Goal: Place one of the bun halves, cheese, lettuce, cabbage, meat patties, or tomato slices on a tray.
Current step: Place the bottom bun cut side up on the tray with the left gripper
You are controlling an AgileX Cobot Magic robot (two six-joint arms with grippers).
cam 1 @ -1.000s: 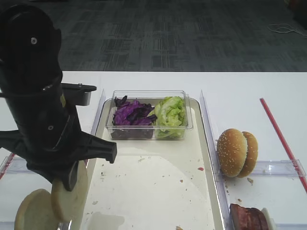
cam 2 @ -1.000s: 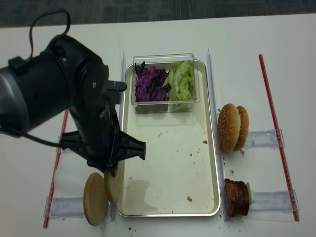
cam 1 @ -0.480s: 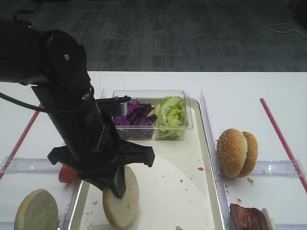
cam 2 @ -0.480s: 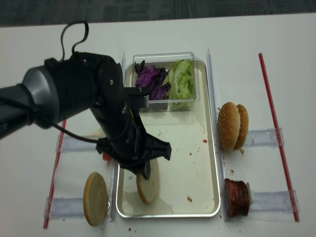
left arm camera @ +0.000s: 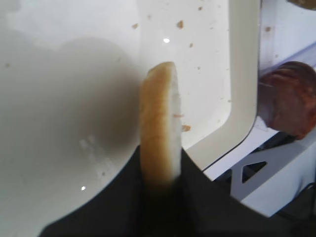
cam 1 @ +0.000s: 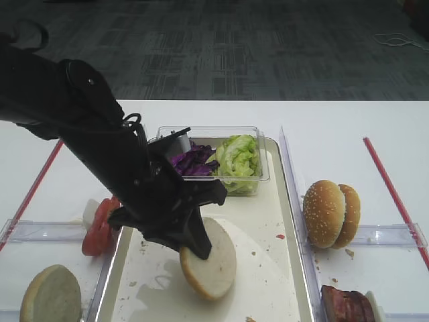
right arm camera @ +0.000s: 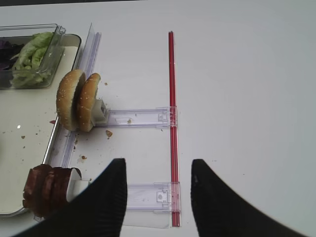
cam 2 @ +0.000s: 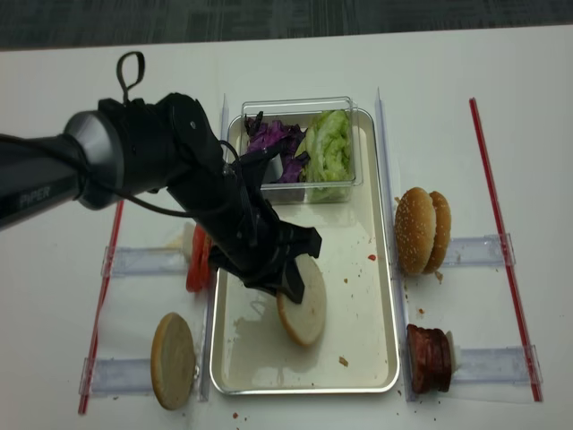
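left gripper — reaching down-right over tray | clamped on bun half — edge-up

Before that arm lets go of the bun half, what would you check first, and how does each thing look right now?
1. Left gripper shut on the bun half: ok, it pinches the edge.
2. Bun half above the tray, inside its rim: ok.
3. Bun half resting on the tray floor: cannot tell; it is tilted on edge, and contact is not clear.
4. Landing spot bare: ok, only crumbs and smears there.
5. Clear of the tub of cabbage and lettuce: ok, the tub sits at the far end.
6. Right gripper out of the way: ok, open and empty beside the tray.
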